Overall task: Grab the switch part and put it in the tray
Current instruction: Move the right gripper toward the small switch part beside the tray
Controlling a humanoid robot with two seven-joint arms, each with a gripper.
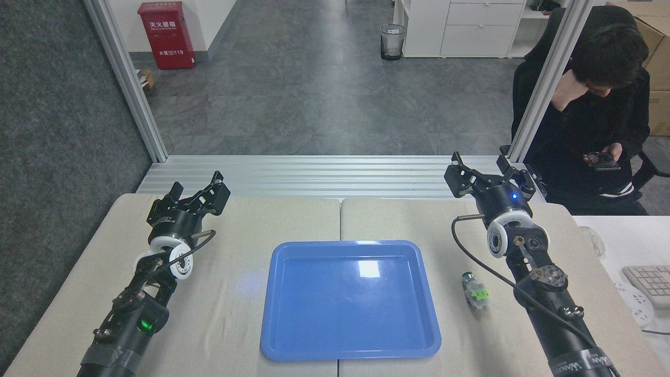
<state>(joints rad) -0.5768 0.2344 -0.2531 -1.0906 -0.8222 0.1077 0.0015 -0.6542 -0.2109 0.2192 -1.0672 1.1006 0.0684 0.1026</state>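
Note:
The switch part (pixel 475 291), a small translucent piece with a green block and a dark metal end, lies on the table just right of the tray. The blue tray (pixel 349 343) sits at the table's middle with nothing in it. My right gripper (pixel 484 170) hovers open at the table's far edge, well behind the switch part, nothing between its fingers. At the far left, my left gripper (pixel 201 191) is also open and holds nothing.
A seated person (pixel 591 120) in black holds a phone just beyond the table's far right corner. A white keyboard (pixel 649 283) and mouse (pixel 594 240) lie on the neighbouring desk at right. An aluminium frame post (pixel 549 78) rises behind my right gripper.

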